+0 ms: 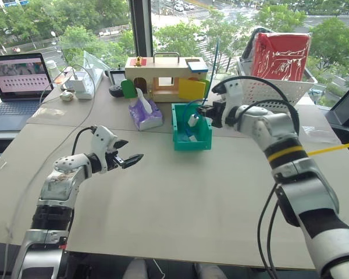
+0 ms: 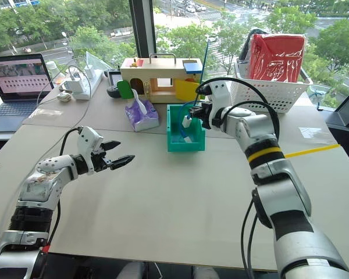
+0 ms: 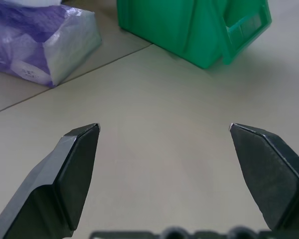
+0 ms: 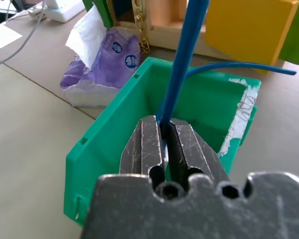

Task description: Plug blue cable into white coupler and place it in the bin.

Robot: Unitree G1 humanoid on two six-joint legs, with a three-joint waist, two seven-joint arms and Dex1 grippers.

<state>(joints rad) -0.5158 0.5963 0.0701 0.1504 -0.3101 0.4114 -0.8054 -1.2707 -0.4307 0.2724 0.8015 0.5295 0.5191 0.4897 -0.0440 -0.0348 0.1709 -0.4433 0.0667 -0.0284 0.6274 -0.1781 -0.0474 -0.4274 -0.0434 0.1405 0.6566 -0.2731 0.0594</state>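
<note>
Bin (image 1: 193, 138) rim lies under right tool (image 4: 164, 133) pinching blue cable (image 4: 185, 59); left tool (image 1: 130, 160) wide over bare table (image 1: 180, 197).

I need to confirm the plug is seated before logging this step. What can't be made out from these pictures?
- Joint of blue cable and white coupler: too small in the eye views; hidden by the right gripper in its wrist view.
- Floor of the bin: hidden by its walls, and by the gripper.
- Laptop: cut by the frame's left edge.
</note>
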